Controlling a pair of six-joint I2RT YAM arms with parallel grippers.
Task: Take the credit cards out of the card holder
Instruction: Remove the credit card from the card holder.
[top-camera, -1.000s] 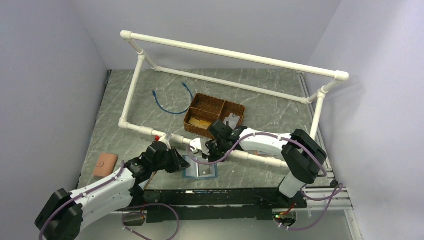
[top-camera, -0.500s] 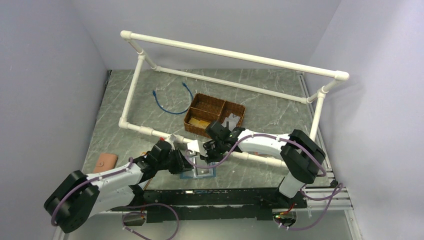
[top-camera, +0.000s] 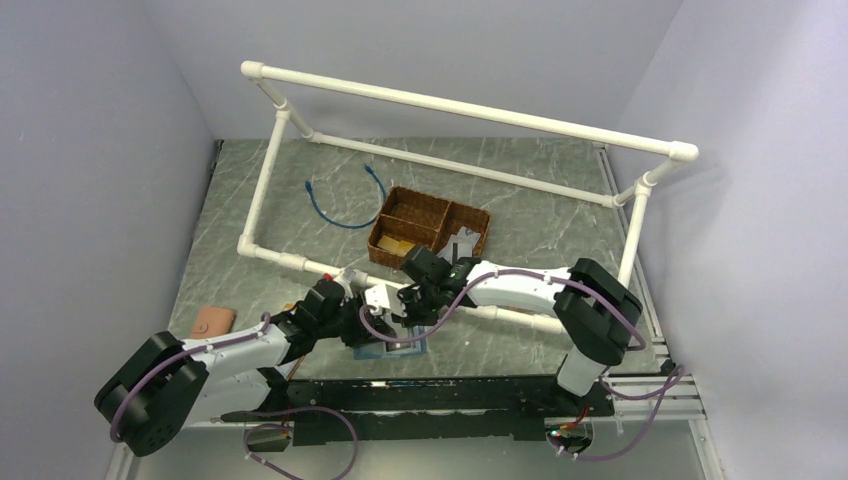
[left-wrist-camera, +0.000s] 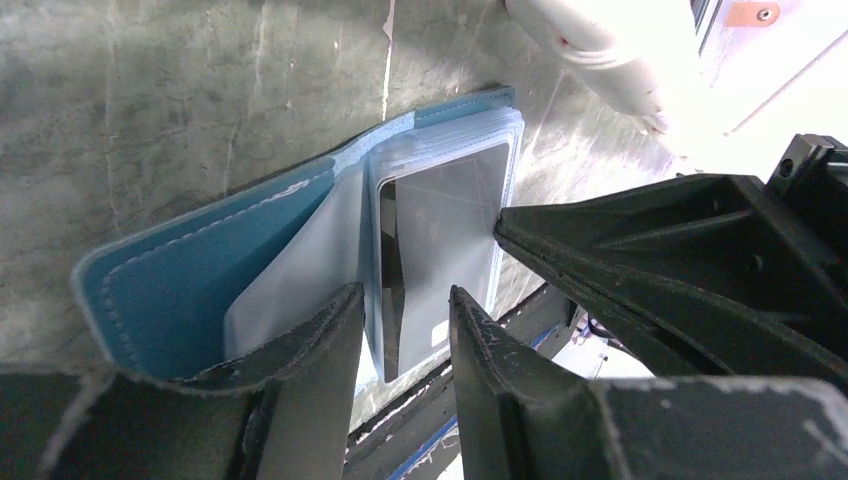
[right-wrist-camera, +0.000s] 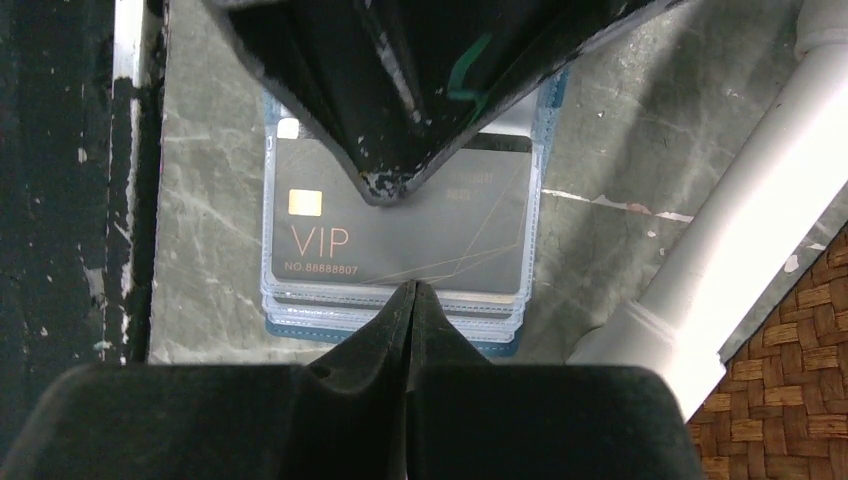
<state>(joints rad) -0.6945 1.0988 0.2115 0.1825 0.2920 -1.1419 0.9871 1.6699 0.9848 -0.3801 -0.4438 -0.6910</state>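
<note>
My left end effector (left-wrist-camera: 403, 296) slid over the card holder (left-wrist-camera: 180, 290), barely parted; right end effector (right-wrist-camera: 411, 288) closed at its right 3 o'clock edge.

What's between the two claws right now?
The dark VIP credit card, sleeved in the open card holder, lies between the right claw and left claw; the right wrist view shows it.

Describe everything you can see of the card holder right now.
The card holder is slate-blue and leather-like with pale stitching, and lies open on the marble table. It holds a stack of clear plastic sleeves. The top one contains a dark grey VIP card with a gold chip. The open left pincer reaches over the card. The shut right pincer sits at the sleeves' long edge.
</note>
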